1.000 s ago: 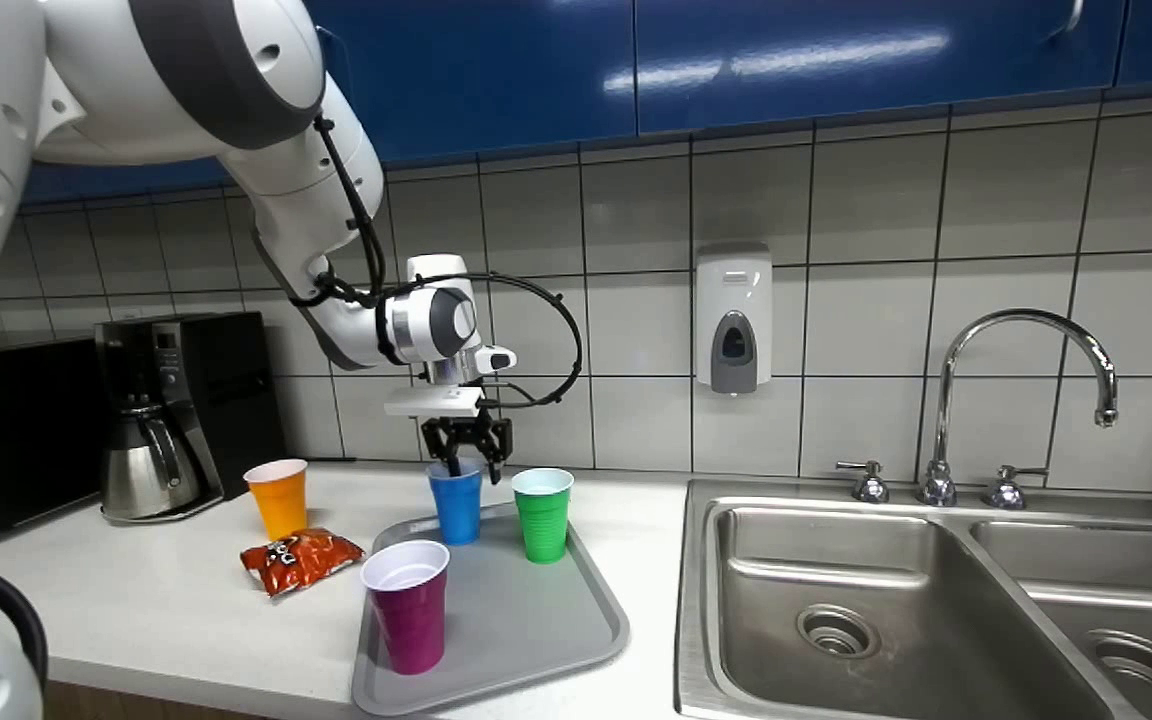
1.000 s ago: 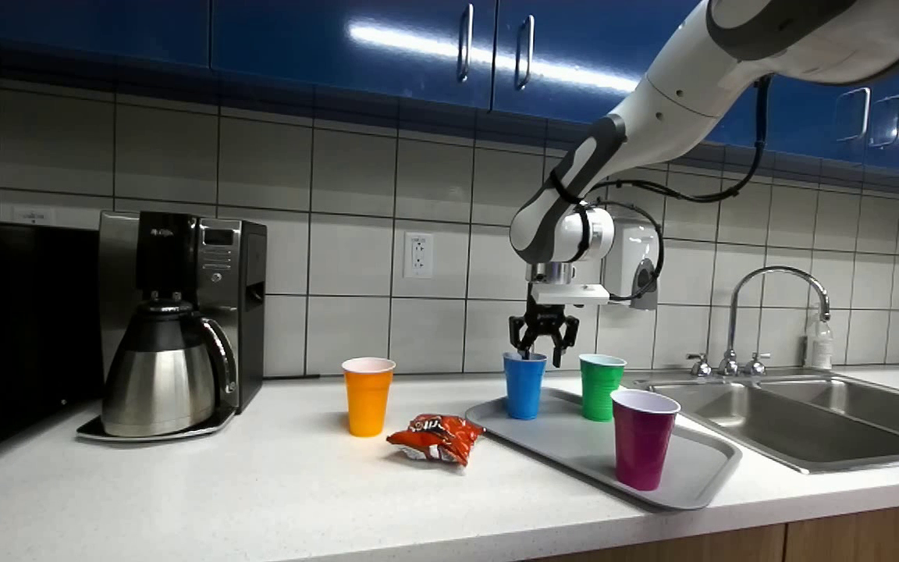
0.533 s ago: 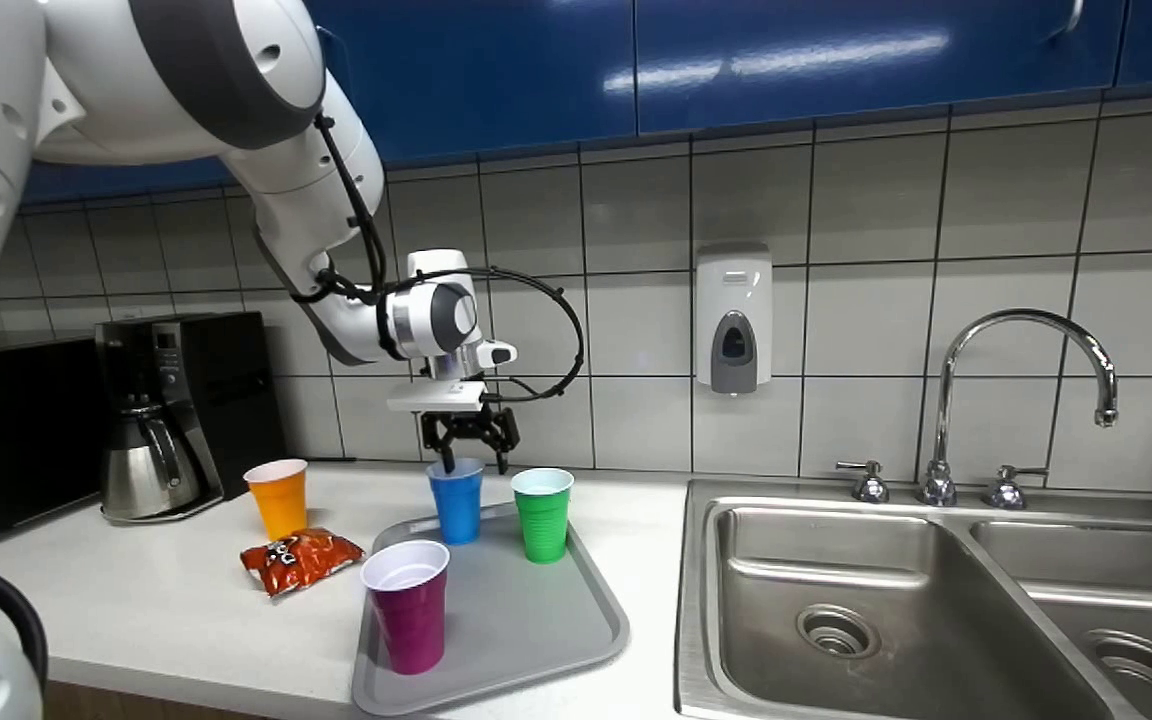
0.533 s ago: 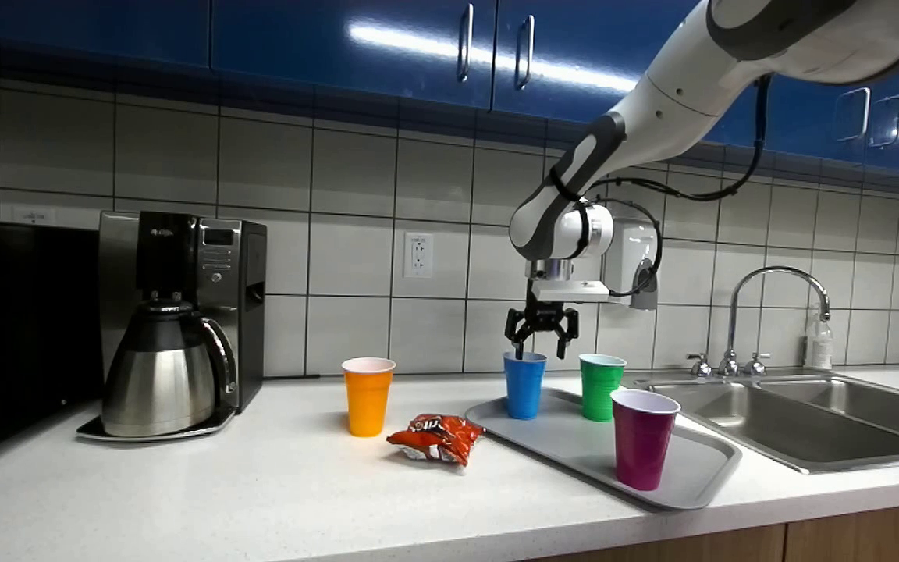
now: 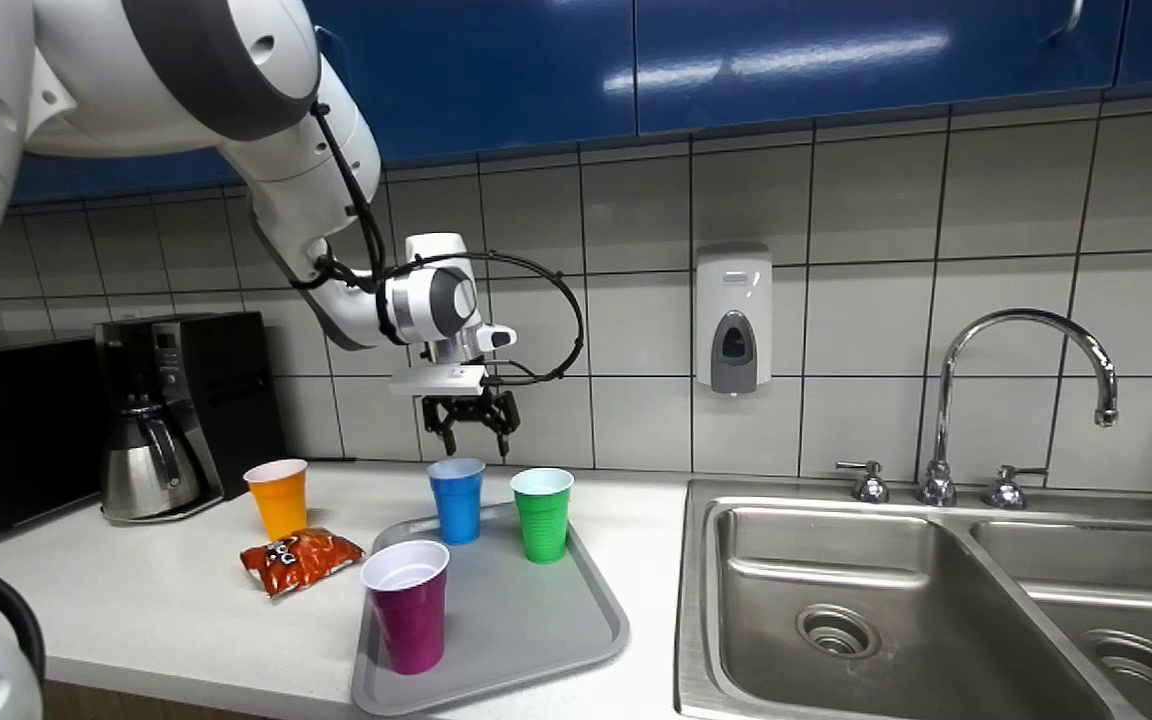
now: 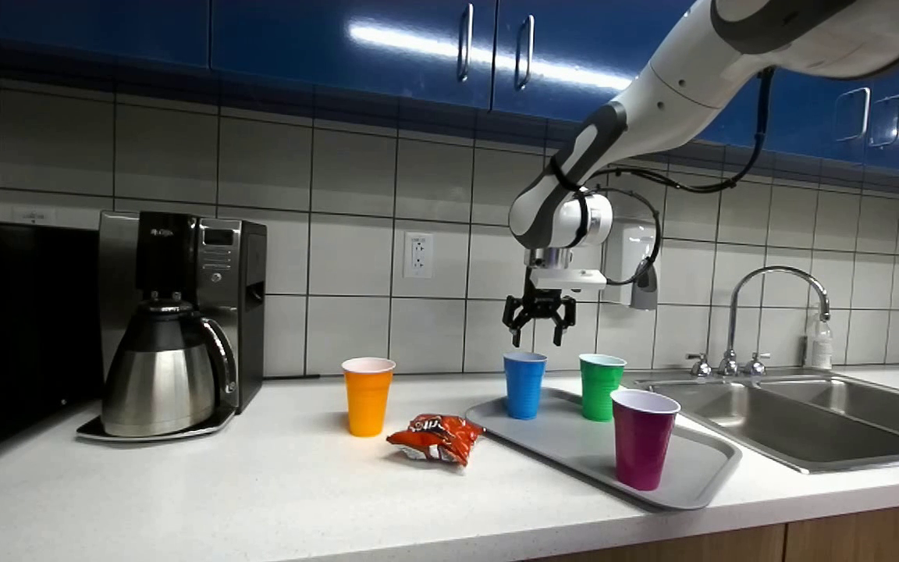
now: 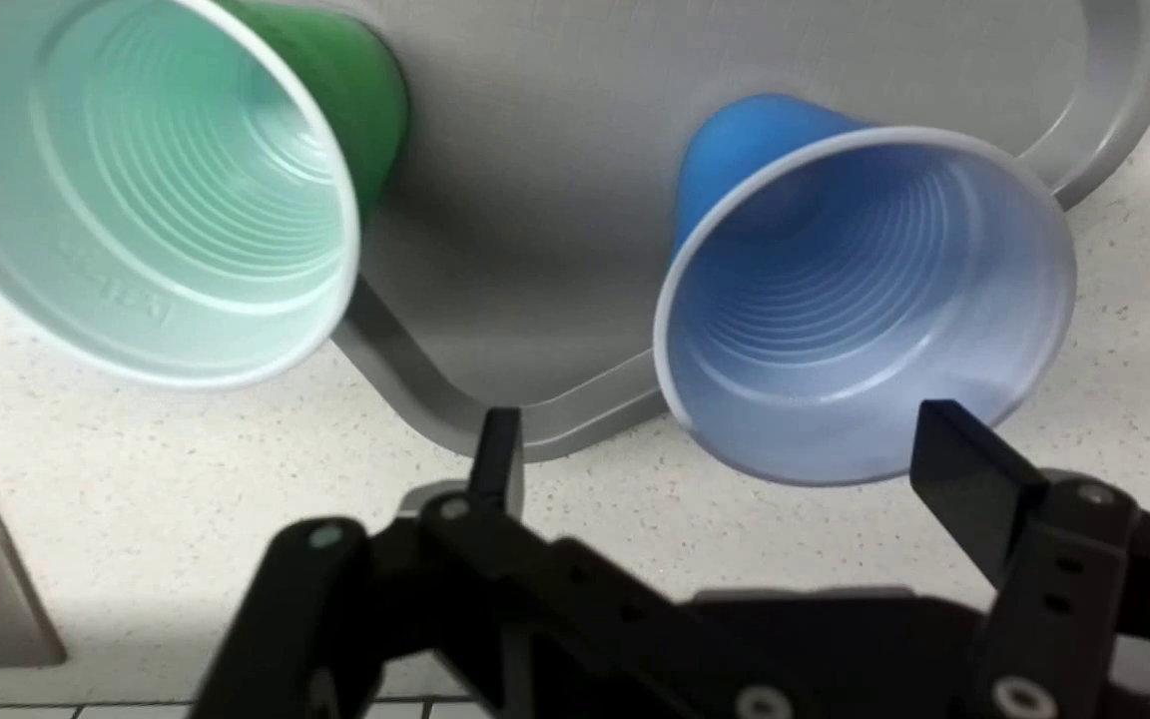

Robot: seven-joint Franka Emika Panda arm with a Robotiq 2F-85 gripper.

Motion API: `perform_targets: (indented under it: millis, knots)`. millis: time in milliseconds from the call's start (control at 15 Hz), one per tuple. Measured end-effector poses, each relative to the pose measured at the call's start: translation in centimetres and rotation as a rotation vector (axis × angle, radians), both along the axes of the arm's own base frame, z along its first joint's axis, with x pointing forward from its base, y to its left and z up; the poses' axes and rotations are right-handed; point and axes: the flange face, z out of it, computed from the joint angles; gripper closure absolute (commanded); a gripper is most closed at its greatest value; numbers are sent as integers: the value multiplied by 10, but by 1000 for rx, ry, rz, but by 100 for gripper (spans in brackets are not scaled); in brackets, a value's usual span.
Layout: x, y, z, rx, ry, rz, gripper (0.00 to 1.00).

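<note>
My gripper (image 6: pixel 537 341) stands open, with nothing between its fingers, a little above the blue cup (image 6: pixel 524 390). In the wrist view its fingers (image 7: pixel 974 489) are spread wide, one of them overlapping the near rim of the blue cup (image 7: pixel 864 330). That cup is upright at the back of the grey tray (image 5: pixel 526 610). Beside it stands the green cup (image 5: pixel 544 525), seen from above in the wrist view with its pale inside showing. A purple cup (image 5: pixel 412 610) is upright at the tray's front. No cup touches the gripper.
Off the tray are an orange cup (image 6: pixel 368 402) and a red snack bag (image 6: pixel 440 439). A coffee maker (image 6: pixel 176 328) stands further along the counter. On the opposite side lies a steel sink (image 5: pixel 816 600) with a tall faucet (image 5: pixel 946 400). Blue cabinets (image 5: pixel 476 70) hang above.
My gripper has risen straight up, and the finger that was down inside the blue cup is now clear above its rim. The jaws have spread wider. All cups stay put.
</note>
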Motion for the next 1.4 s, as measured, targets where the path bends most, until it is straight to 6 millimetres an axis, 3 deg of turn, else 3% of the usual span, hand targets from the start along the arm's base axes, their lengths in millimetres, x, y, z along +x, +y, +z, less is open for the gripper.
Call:
perform_targets:
  millis: [533, 1400]
  knots:
    - [-3, 40, 37, -3, -55, 70, 0]
    - [-26, 140, 39, 24, -41, 187, 0]
